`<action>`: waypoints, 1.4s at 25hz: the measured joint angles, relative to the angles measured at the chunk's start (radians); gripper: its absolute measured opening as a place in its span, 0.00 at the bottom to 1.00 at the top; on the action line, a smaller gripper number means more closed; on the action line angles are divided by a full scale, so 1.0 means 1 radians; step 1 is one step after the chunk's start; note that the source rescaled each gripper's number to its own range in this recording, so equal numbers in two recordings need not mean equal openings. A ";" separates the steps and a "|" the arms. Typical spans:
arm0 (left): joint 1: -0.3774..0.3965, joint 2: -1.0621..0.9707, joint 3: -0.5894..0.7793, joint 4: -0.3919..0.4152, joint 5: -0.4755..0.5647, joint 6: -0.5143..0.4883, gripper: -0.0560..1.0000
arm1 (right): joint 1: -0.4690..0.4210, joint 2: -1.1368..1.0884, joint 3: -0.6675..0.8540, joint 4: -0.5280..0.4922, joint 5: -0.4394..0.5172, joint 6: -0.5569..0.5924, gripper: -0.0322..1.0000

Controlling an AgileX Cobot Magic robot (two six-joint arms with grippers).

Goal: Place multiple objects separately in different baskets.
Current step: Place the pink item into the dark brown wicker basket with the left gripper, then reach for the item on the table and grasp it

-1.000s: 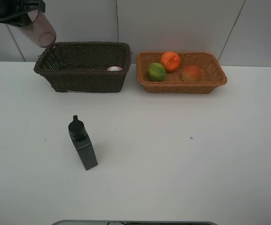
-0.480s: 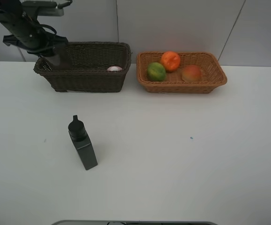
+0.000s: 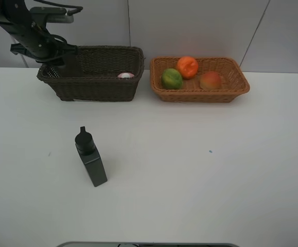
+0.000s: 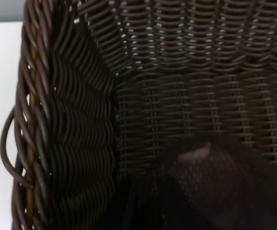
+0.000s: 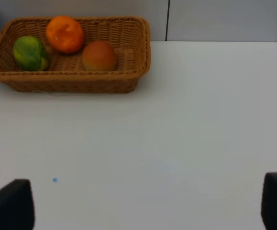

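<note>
Your left gripper (image 3: 64, 60) is sunk into the 9 o'clock end of the dark brown basket (image 3: 102, 87), pinching the translucent cup (image 4: 200, 158). The black square bottle (image 3: 91, 159) sits on the worktop (image 3: 200, 170) toward 5 o'clock from it, its length running cap at 11 to base at 5; standing or lying, I cannot tell. The left arm looks nearer. The right gripper (image 5: 143, 201) is spread and empty.

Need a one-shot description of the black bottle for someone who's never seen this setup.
On the white table, look at the open area in front of the dark brown basket, on the left of the overhead view. The black bottle sits there alone: a dark, square-bodied bottle with a round cap, the only item not in a basket.
</note>
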State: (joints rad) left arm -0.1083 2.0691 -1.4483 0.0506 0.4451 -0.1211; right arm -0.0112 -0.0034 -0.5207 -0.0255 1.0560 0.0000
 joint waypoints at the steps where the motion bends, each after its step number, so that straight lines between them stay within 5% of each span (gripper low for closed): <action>1: 0.000 0.002 0.000 0.000 -0.001 0.000 0.05 | 0.000 0.000 0.000 0.000 0.000 0.000 1.00; 10: -0.001 0.004 0.000 0.000 -0.004 -0.001 0.08 | 0.000 0.000 0.000 0.000 0.000 0.007 1.00; 12: -0.002 0.004 0.000 -0.001 -0.004 -0.001 0.22 | 0.000 0.000 0.000 0.000 0.000 0.007 1.00; 17: -0.007 0.004 0.000 -0.010 -0.005 -0.001 0.79 | 0.000 0.000 0.000 0.000 0.000 0.008 1.00; 19: -0.012 0.004 0.000 -0.016 -0.005 -0.001 0.88 | 0.000 0.000 0.000 0.000 0.000 0.008 1.00; 35: -0.017 -0.146 0.002 -0.020 0.094 -0.001 0.92 | 0.000 0.000 0.000 0.000 0.000 0.008 1.00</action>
State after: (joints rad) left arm -0.1256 1.9229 -1.4462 0.0308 0.5390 -0.1219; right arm -0.0112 -0.0034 -0.5207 -0.0255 1.0560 0.0077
